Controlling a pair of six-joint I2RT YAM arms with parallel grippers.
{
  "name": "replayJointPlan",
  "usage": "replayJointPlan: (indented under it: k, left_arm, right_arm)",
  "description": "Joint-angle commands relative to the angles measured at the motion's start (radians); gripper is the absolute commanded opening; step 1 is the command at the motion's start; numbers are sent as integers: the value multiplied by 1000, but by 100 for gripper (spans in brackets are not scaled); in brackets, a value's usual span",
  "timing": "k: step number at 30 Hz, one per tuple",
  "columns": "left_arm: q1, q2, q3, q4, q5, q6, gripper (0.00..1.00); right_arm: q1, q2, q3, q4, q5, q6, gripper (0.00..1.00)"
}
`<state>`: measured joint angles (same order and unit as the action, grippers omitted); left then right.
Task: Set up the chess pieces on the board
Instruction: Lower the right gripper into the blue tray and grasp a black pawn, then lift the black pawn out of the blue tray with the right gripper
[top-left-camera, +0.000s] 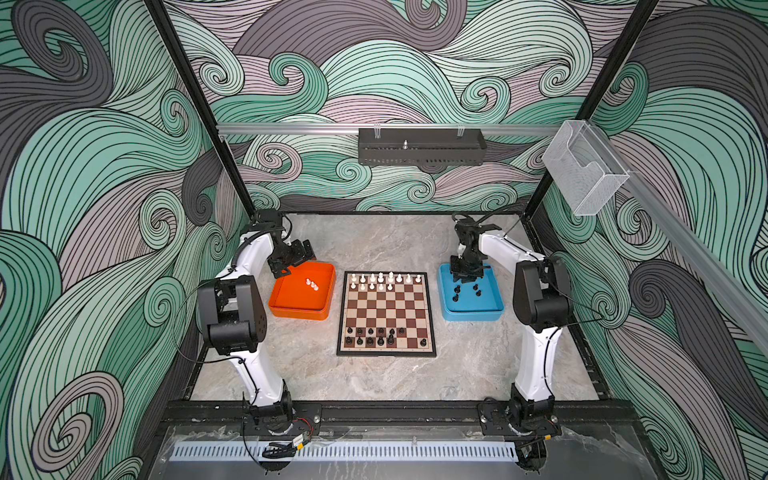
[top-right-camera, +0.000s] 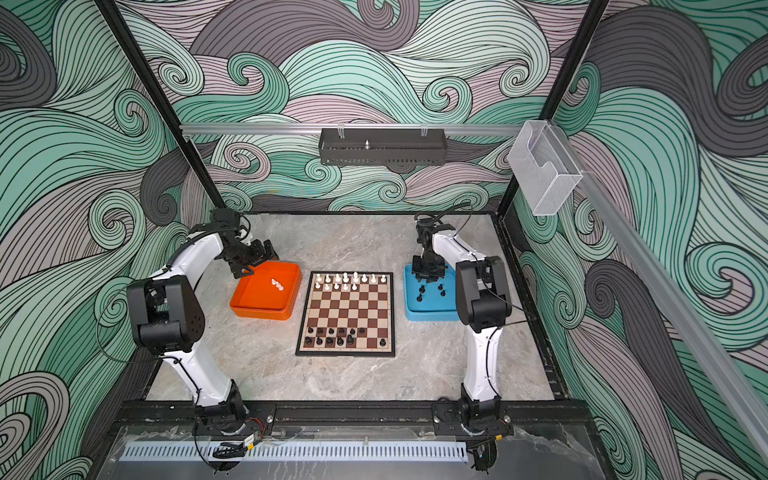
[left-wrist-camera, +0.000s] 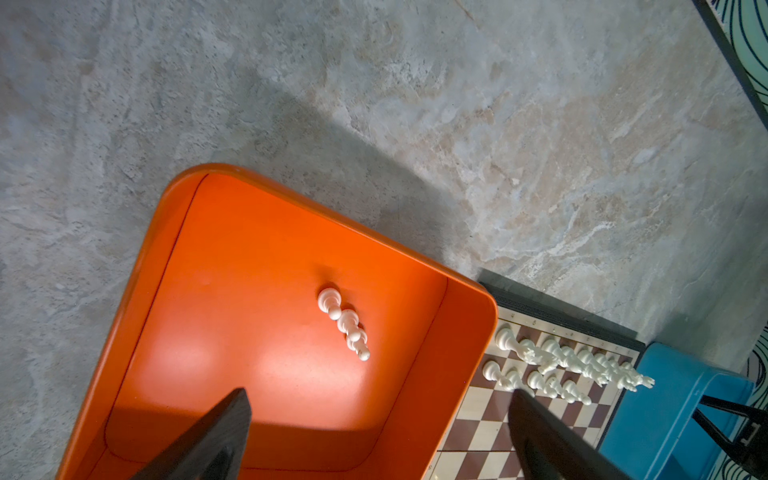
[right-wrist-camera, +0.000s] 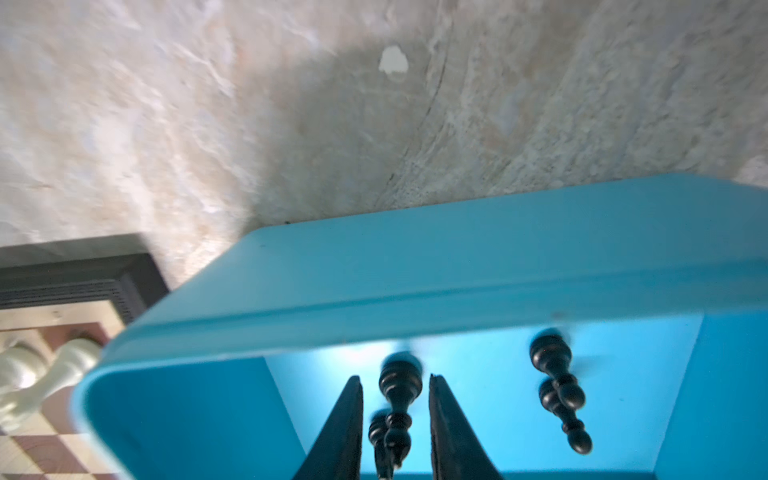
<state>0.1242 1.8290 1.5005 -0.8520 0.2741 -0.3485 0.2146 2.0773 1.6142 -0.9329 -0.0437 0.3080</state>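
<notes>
Right gripper (right-wrist-camera: 394, 376), slightly spread, straddles black piece (right-wrist-camera: 398, 395) in blue tray (right-wrist-camera: 415, 270); left gripper (left-wrist-camera: 379, 391) gapes.

The left arm (top-left-camera: 258, 368) rose from its base at the near edge, folded at the elbow and reached toward the far side. The left gripper (top-left-camera: 287, 271) was pitched downward and inward, with its jaws spread wide. The right arm (top-left-camera: 536, 365) held a mirrored pose, and its wrist was bent so that the right gripper (top-left-camera: 467, 277) pointed steeply down. Its fingers (right-wrist-camera: 340, 428) stood narrowly parted.
</notes>
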Motion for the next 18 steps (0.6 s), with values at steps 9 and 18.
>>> replayJointPlan:
  k: [9,18]
  left_arm:
    - [8,0,-5,-4,16,6,99]
    - [8,1,-6,-2,14,8,99]
  right_arm:
    - [10,11,0,-60,19,5,32]
    - [10,37,1,-66,13,2,32]
